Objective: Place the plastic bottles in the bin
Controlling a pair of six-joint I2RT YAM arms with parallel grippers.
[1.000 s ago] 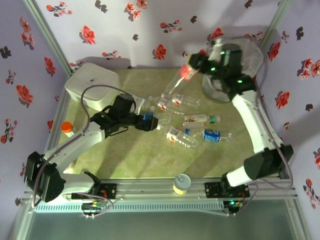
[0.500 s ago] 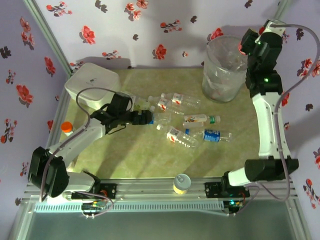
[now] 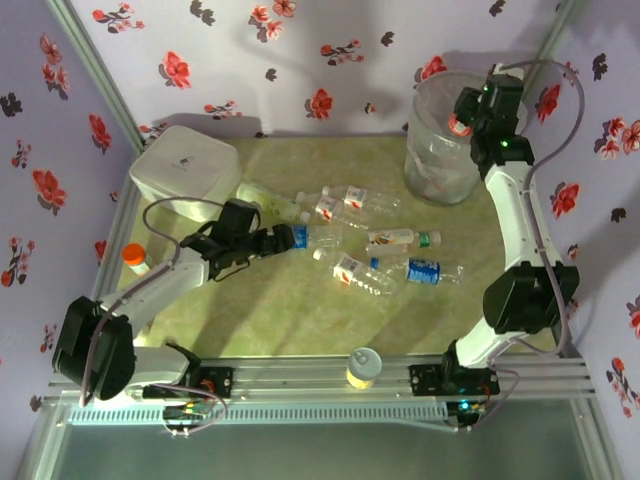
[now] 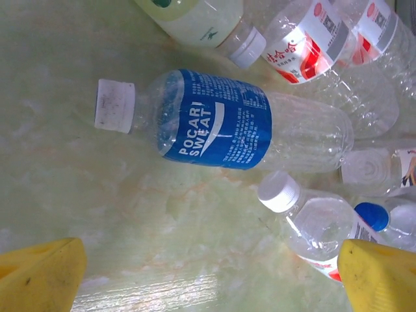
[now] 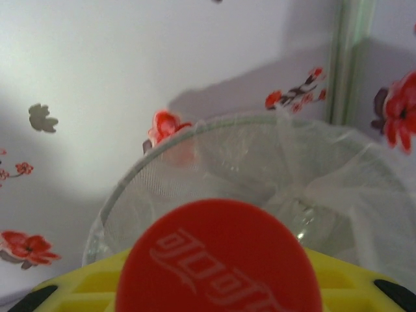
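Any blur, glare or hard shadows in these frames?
Right wrist: the red-capped bottle is close and soft, the bin behind hazy. Left wrist: the blue-label bottle is sharp, glare streaks the table below it. Top external: soft shadows on the back wall.

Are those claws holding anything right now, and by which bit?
The right gripper grips a red-capped bottle near its cap; the left gripper holds nothing.

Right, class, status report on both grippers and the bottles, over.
Left gripper open above blue-label bottle. Right gripper shut on red-capped bottle, over bin. Nothing blocks bin mouth.
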